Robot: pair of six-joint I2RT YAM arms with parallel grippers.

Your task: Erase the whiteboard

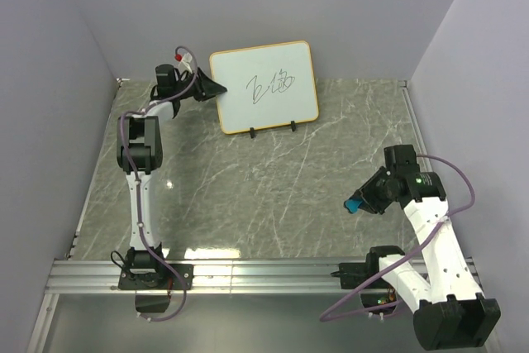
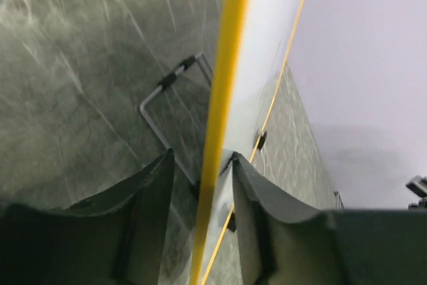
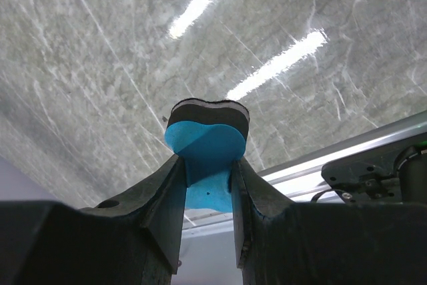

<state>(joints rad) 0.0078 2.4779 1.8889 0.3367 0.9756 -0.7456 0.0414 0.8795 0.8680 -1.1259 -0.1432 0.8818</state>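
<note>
The whiteboard (image 1: 264,55) stands at the back of the table on two black feet, with black scribbles in its middle. My left gripper (image 1: 216,88) is at its left edge. In the left wrist view the orange frame (image 2: 223,78) runs between the fingers of the left gripper (image 2: 201,157). The right finger lies against the board's face and a gap shows beside the left finger. My right gripper (image 1: 364,201) hovers above the table at the near right, shut on a blue eraser (image 1: 355,203) with a black felt face (image 3: 208,113), far from the board.
A bent wire stand (image 2: 155,98) with black sleeves shows on the grey marble table (image 1: 264,196) by the board. Lilac walls close in the back and both sides. An aluminium rail (image 1: 264,274) runs along the near edge.
</note>
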